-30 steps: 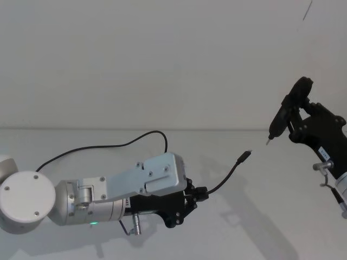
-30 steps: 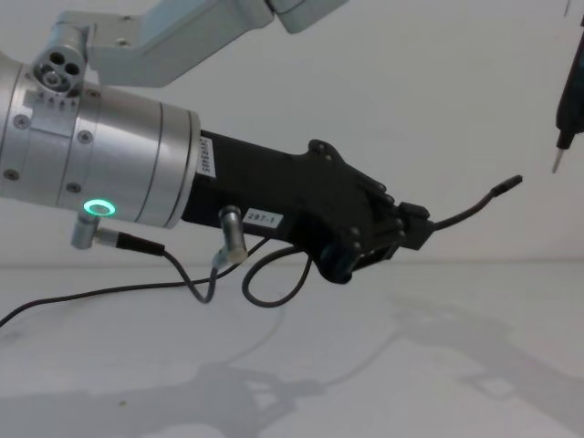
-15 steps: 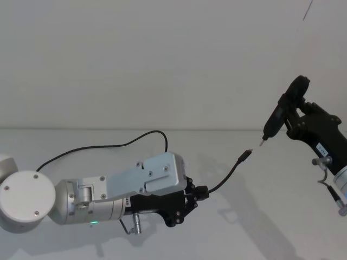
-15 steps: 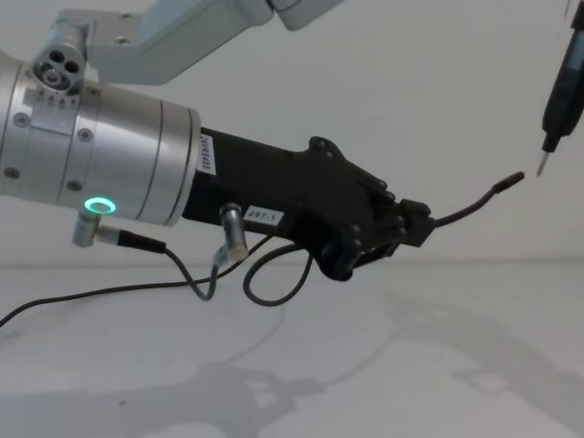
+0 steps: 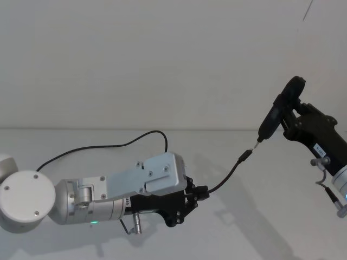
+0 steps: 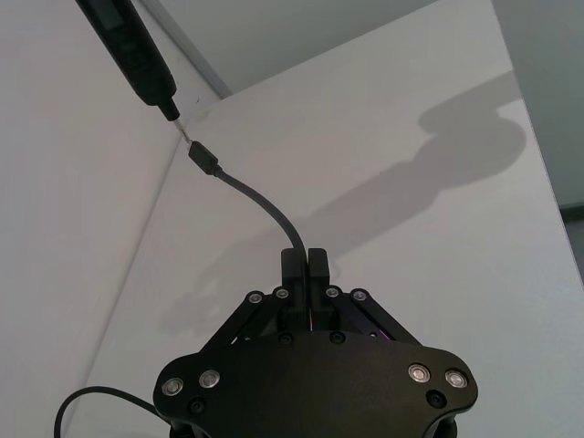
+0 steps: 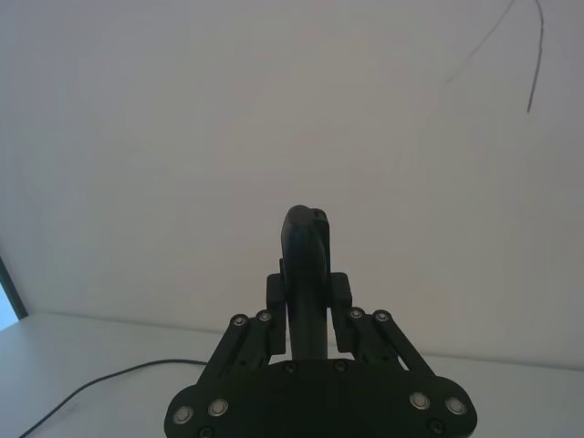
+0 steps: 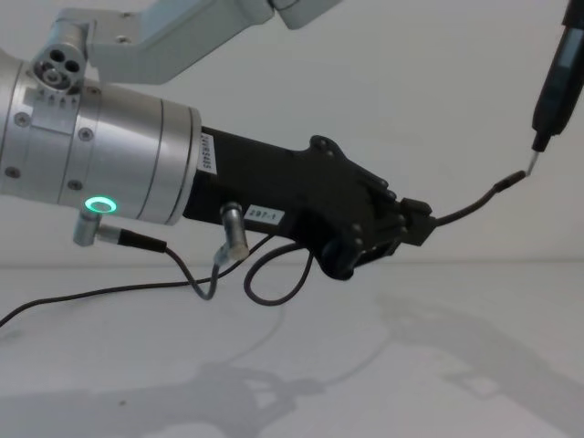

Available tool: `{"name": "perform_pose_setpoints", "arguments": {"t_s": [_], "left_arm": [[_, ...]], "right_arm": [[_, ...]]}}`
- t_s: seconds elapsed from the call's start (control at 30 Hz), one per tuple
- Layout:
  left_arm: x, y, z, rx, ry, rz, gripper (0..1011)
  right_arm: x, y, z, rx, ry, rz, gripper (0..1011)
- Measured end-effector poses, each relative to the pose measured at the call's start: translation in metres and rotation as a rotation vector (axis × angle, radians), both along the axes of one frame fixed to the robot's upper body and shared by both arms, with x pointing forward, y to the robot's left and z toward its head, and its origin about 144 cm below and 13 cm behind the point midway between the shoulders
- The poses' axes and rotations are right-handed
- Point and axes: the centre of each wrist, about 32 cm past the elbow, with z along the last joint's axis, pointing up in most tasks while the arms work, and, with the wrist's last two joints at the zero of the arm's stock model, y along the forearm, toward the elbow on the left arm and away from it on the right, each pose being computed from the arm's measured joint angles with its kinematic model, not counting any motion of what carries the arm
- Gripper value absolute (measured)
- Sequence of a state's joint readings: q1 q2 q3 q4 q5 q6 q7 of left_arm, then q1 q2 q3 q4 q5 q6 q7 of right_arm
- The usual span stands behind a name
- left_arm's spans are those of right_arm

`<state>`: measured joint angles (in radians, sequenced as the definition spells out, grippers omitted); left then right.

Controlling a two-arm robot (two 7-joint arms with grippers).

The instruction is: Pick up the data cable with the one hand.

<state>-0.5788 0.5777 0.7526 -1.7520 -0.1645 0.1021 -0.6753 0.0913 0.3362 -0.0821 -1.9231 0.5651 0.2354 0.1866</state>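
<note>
The left gripper [image 5: 201, 192] hangs above the white worktop [image 5: 260, 227], reaching forward and to the right. Its jaws are narrowed right down onto the data cable [image 5: 227, 176], clamping the cord a short way back from its end. The pick-up looks done: the gripped stretch is off the surface.

Ahead of the left gripper, 1 short free length of cable rises in a gentle curve and ends in the small dark plug [image 5: 246, 155]. The grip sits close to the end, probably so that the limp cord holds itself up and the plug points outward instead of drooping. Behind the left gripper, the slack hangs in a loose loop under its body, then trails back along the arm's side onto the worktop, where it lies in a long bend.

The right gripper [image 5: 290, 116] sits up and to the right of the left gripper, well clear of it, with its jaws closed on a slim black tool [image 5: 276, 114]. The tool slants down toward the left gripper's side, and its thin metal tip [image 8: 531, 164] comes in just beside the plug; whether the 2 touch cannot be told. In the left wrist view the tip and plug [image 6: 203, 157] lie up and to the left of the left gripper's fingers, which suggests the cable is held up as a steady target.

A green ring light [image 8: 98, 206] glows on the silver cylinder behind the left gripper.
</note>
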Motion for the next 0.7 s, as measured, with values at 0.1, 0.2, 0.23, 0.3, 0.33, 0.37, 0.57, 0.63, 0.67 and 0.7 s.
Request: {"name": "perform_pose_setpoints", "arguments": {"t_s": [0.1,0.2,0.23,0.3,0.33,0.37,0.57,0.63,0.67,0.7], "left_arm": [[0.0,-0.0001,0.0,0.0,0.0,0.0,43],[0.0,0.0,0.0,0.0,0.0,0.0,43],[0.0,-0.0001,0.0,0.0,0.0,-0.001,43],[0.0,0.0,0.0,0.0,0.0,0.0,43],[0.0,0.0,0.0,0.0,0.0,0.0,43],[0.0,-0.0001,0.0,0.0,0.0,0.0,43],[0.0,0.0,0.0,0.0,0.0,0.0,43],[0.0,0.0,0.0,0.0,0.0,0.0,43],[0.0,0.0,0.0,0.0,0.0,0.0,43],[-0.0001,-0.0001,0.0,0.0,0.0,-0.001,43]], "right_arm": [[-0.0016,0.0006,0.0012,-0.001,0.002,0.008,283],[-0.0029,0.0011,0.002,-0.002,0.004,0.013,283],[-0.0029,0.0011,0.002,-0.002,0.004,0.013,283],[-0.0042,0.0013,0.0029,-0.004,0.005,0.018,283],[-0.0048,0.0015,0.0033,-0.005,0.007,0.02,283],[-0.0053,0.0016,0.0035,-0.005,0.007,0.022,283],[-0.0082,0.0023,0.0047,-0.009,0.011,0.03,283],[-0.0091,0.0026,0.005,-0.01,0.012,0.032,283],[-0.0093,0.0028,0.005,-0.009,0.012,0.033,283],[-0.0094,0.0029,0.005,-0.009,0.013,0.033,283]]}}
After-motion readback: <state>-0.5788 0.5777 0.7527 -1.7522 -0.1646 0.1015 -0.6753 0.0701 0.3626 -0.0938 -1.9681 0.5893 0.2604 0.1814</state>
